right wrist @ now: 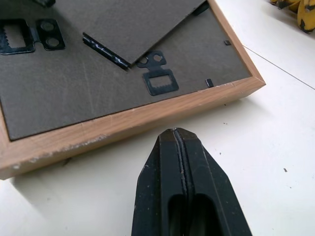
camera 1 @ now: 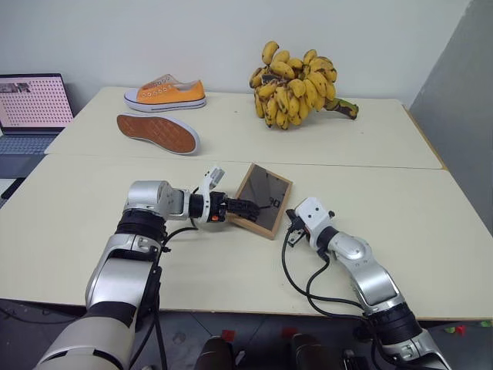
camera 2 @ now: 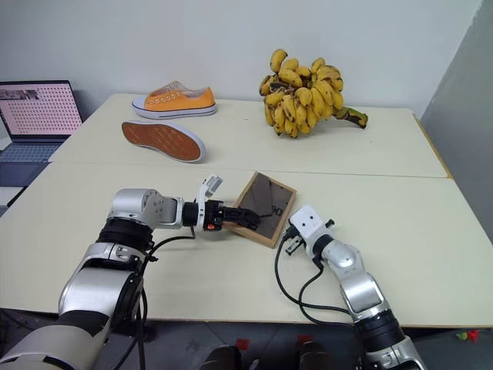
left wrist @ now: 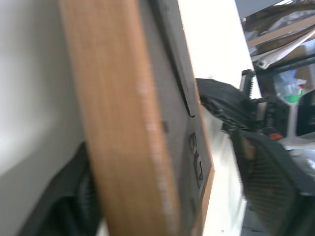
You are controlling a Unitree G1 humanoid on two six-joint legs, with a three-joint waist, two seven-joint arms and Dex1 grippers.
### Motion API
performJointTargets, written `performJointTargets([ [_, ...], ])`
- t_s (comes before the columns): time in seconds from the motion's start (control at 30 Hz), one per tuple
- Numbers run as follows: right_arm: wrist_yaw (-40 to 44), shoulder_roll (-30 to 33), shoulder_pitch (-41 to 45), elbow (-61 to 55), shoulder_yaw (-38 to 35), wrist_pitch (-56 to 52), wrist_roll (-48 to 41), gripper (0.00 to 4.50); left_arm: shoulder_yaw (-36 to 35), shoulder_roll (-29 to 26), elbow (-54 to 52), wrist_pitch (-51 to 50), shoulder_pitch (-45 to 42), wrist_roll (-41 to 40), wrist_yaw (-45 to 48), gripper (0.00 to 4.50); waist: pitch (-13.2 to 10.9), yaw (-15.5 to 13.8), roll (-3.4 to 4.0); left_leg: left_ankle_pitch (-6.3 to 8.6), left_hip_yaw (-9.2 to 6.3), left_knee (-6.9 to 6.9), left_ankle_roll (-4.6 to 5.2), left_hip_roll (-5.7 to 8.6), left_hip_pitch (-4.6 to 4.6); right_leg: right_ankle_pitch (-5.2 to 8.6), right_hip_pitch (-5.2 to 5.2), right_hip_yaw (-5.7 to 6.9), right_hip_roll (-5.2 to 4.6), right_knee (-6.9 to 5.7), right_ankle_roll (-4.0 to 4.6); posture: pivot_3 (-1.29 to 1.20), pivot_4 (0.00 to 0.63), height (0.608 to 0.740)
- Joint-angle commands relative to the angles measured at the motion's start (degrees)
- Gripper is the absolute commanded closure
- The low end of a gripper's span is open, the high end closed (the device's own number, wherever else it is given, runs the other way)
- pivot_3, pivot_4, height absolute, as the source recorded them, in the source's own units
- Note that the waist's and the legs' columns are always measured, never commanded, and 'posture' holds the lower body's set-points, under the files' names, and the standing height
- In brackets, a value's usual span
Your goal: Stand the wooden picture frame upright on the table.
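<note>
The left claw (camera 1: 245, 206) reaches in from the left of the wooden picture frame (camera 1: 265, 199) and has its black fingers set about the frame's near-left edge, one finger on each face as the left wrist view shows; the fingers stand fairly wide, and whether they already pinch the wood I cannot tell. The frame sits near the middle of the bench (camera 1: 431, 223), just this side of the seam, back panel up and tipped, its left side raised on the fingers and its far-right side low. Its long axis runs from the near-left corner away toward the far right, so the left claw meets it at the end of a long side. In the right wrist view the fold-out stand (right wrist: 133, 24) lies partly lifted off the grey-brown panel.

To the right of the frame, the right claw (right wrist: 179, 147) is closed tight and empty, its tip on the bench just beside the frame's near wooden edge, not quite touching.

By my judgement the left arm is the nearer and the one to tilt the frame up, with the right tip placed to brace the lower edge.
</note>
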State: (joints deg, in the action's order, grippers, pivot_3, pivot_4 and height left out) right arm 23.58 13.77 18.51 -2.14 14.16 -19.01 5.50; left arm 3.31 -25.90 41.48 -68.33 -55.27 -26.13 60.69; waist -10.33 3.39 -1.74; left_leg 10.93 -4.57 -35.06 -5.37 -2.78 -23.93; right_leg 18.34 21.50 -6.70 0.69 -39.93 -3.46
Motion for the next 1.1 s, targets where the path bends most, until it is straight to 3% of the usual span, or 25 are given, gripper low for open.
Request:
performJointTargets([
  [0.03, -0.5, -0.2, 0.0, -1.3, -1.0, 0.5, -0.4, 4.5, -1.8, 0.7, -0.9, -0.7, -1.9, -1.5, 0.6, 1.76, 0.0, 0.0, 0.0, 0.0, 0.0, 0.0, 0.0, 0.0, 0.0, 0.0, 0.0, 0.0, 0.0, 0.0, 0.0, 0.0, 0.15, 0.74],
  [0.27, -0.8, -0.1, 0.0, -1.1, -1.2, 0.6, -0.3, 4.5, -3.2, 1.1, -0.3, -1.7, -2.4, -2.1, 0.6, 3.16, 0.0, 0.0, 0.0, 0.0, 0.0, 0.0, 0.0, 0.0, -0.02, 0.0, 0.02, 0.0, 0.0, 0.01, -0.01, 0.0, 0.15, 0.74],
  [0.6, -0.9, 3.9, -2.7, -3.7, -5.5, 0.3, -0.7, 4.5, -7.5, 0.8, -1.3, 0.1, -3.5, -4.5, 1.5, 3.21, 0.0, -0.2, 0.0, 0.0, 0.0, 0.02, 0.0, 0.0, -0.06, 0.0, 0.05, 0.0, -0.01, 0.02, 0.0, 0.0, 0.15, 0.74],
  [0.8, 1.6, 12.6, -7.0, -10.9, -15.8, -2.5, -4.1, 4.5, -14.9, 0.3, -1.0, 9.1, -7.1, -5.9, -0.5, 3.21, -0.1, -0.2, 0.01, -0.01, 0.01, 0.0, -0.01, 0.03, -0.26, 0.0, 0.22, 0.01, -0.03, 0.02, -0.02, 0.0, 0.15, 0.74],
  [0.97, 4.3, 16.6, -5.0, -21.0, -24.1, -11.1, -11.6, 4.5, -14.4, 0.2, -11.8, 12.6, -4.1, -6.7, 1.4, 3.21, -0.1, 0.1, 0.03, -0.01, 0.02, 0.04, -0.01, 0.02, -0.28, -0.01, 0.25, -0.03, -0.03, 0.03, 0.02, 0.0, 0.15, 0.74],
  [1.1, 4.3, 17.5, 5.1, -30.0, -29.1, -24.3, -21.9, 3.79, -13.9, 1.2, -20.6, 11.0, -0.9, -8.8, 0.3, 3.21, -0.2, 0.4, 0.3, -0.02, 0.04, 0.05, -0.03, 0.01, -0.27, -0.01, 0.25, -0.07, -0.03, 0.0, 0.02, 0.0, 0.15, 0.74],
])
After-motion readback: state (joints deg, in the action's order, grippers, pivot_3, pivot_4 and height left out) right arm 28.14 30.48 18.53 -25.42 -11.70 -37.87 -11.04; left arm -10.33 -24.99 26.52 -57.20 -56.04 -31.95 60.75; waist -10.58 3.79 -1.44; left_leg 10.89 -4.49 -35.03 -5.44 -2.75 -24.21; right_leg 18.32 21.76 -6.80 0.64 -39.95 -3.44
